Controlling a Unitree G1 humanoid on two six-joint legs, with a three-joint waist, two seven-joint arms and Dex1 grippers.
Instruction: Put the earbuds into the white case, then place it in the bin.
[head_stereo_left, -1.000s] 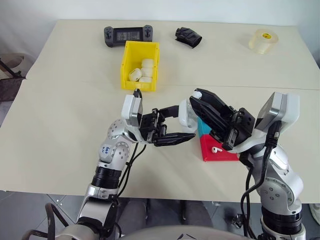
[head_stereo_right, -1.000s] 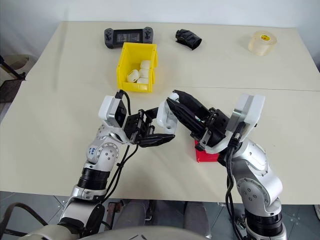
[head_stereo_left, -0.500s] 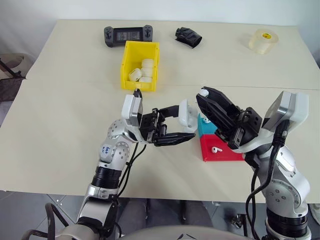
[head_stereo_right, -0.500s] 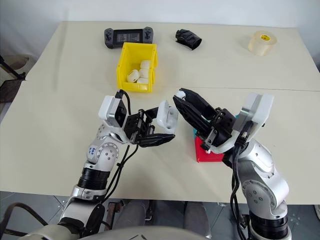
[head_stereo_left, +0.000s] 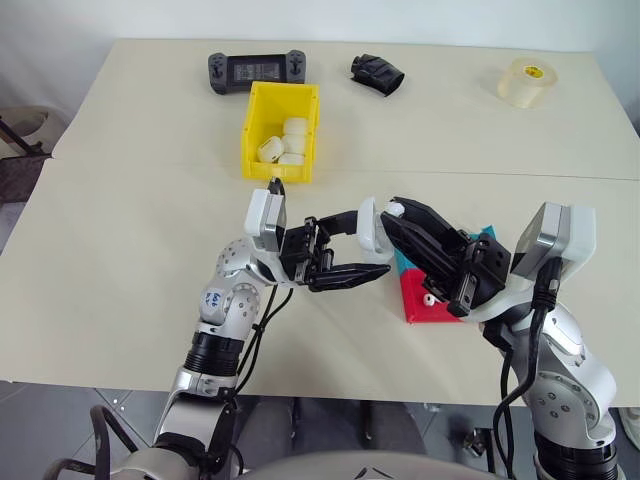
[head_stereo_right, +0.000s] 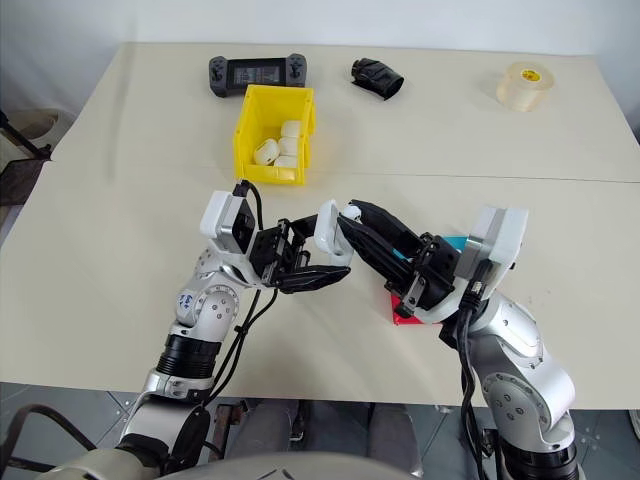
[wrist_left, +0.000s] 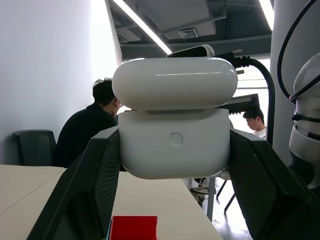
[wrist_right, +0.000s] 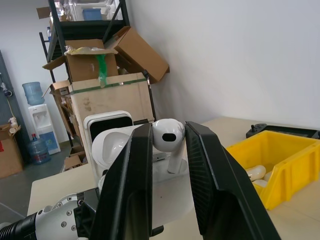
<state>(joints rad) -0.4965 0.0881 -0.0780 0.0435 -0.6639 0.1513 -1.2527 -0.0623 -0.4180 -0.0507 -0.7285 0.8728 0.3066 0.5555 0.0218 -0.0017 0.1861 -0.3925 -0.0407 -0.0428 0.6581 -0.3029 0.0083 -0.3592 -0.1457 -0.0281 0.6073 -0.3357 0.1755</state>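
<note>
My left gripper (head_stereo_left: 366, 246) is shut on the white case (head_stereo_left: 369, 226) and holds it above the table, lid open; the left wrist view shows the case (wrist_left: 175, 144) clamped between both fingers. My right gripper (head_stereo_left: 398, 211) is shut on one of the earbuds (wrist_right: 168, 135), its tips right at the case's open top. Another earbud (head_stereo_left: 430, 298) lies on the red tray (head_stereo_left: 445, 311). The yellow bin (head_stereo_left: 276, 166) stands farther back on the table with several white cases inside.
A blue tray (head_stereo_left: 408, 262) adjoins the red one under my right arm. At the table's far edge lie a game controller (head_stereo_left: 256, 70), a black object (head_stereo_left: 377, 73) and a tape roll (head_stereo_left: 527, 82). People sit in the background of the left wrist view.
My right gripper with the earbud drew slightly away to the right, then came back lower, against the case's open top. The left gripper and case stayed still.
</note>
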